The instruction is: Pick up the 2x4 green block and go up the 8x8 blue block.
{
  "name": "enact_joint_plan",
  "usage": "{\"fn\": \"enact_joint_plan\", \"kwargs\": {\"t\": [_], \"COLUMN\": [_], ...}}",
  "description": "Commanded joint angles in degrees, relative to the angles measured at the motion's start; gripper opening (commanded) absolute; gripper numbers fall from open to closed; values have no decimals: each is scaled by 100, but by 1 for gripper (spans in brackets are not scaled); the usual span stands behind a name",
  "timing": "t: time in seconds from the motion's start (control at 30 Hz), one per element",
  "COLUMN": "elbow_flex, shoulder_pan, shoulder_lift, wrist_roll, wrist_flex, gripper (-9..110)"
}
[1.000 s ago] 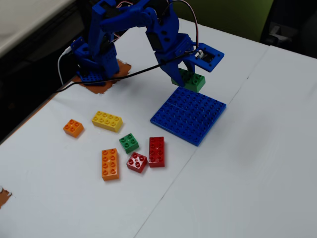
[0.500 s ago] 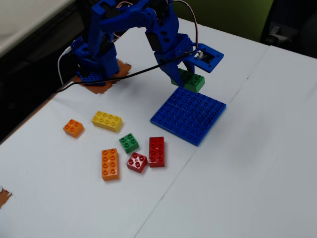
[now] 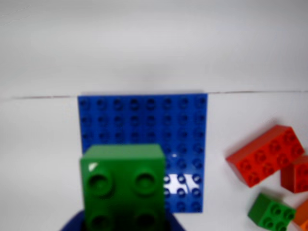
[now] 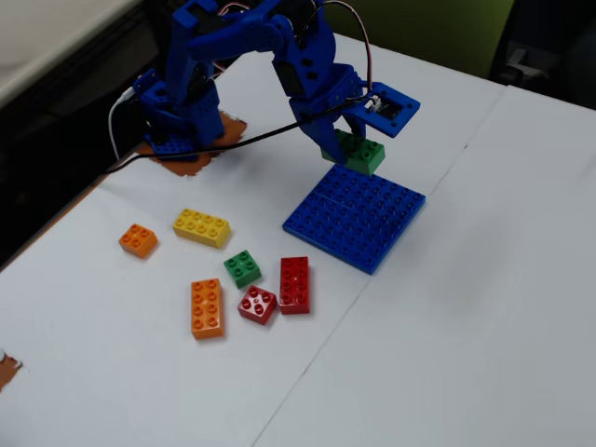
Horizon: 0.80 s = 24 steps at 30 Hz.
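Looking across the white table (image 4: 466,307) from where the fixed view stood, the biggest thing was the blue arm (image 4: 242,56) bent forward, and below its tip lay the 8x8 blue block (image 4: 358,219), flat, its left corner pointing toward the loose bricks. The gripper (image 4: 346,147) was clenched on the 2x4 green block (image 4: 356,152), which hung off the table at the plate's far edge, just over the rim rather than over the middle. In the wrist view the 2x4 green block (image 3: 124,185) filled the lower centre, studs up, its long axis running away from the camera toward the plate's far side, with the 8x8 blue block (image 3: 144,120) spread out beyond and beneath it. I judged that the relation that mattered was this: the plate's centre lay ahead of the brick along that same long axis, so the carry needed to go forward over the studs before any lowering.

Off to the side, well apart from the plate, sat the red 2x4 brick (image 4: 294,283), the orange 2x4 brick (image 4: 207,307), the yellow brick (image 4: 201,226), the small green 2x2 brick (image 4: 242,267), the small red brick (image 4: 257,304) and the small orange brick (image 4: 138,239).
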Motion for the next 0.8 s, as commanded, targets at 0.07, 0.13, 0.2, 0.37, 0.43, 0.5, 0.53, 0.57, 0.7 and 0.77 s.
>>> {"fn": "enact_joint_plan", "kwargs": {"t": [0.07, 0.13, 0.2, 0.37, 0.43, 0.5, 0.53, 0.57, 0.7, 0.77], "elbow_flex": [-308, -308, -308, -308, -308, -308, -308, -308, -308, -308], "shoulder_pan": [88, 97, 105, 132, 149, 158, 158, 158, 158, 158], "shoulder_lift": [62, 62, 53, 53, 53, 53, 44, 44, 44, 44], "wrist_roll": [-44, -44, -44, -44, -44, -44, -44, -44, -44, -44], "wrist_flex": [-149, -158, -158, -167, -167, -176, -185, -193, -211, -202], "gripper": [4, 4, 4, 3, 3, 3, 3, 3, 3, 4]}}
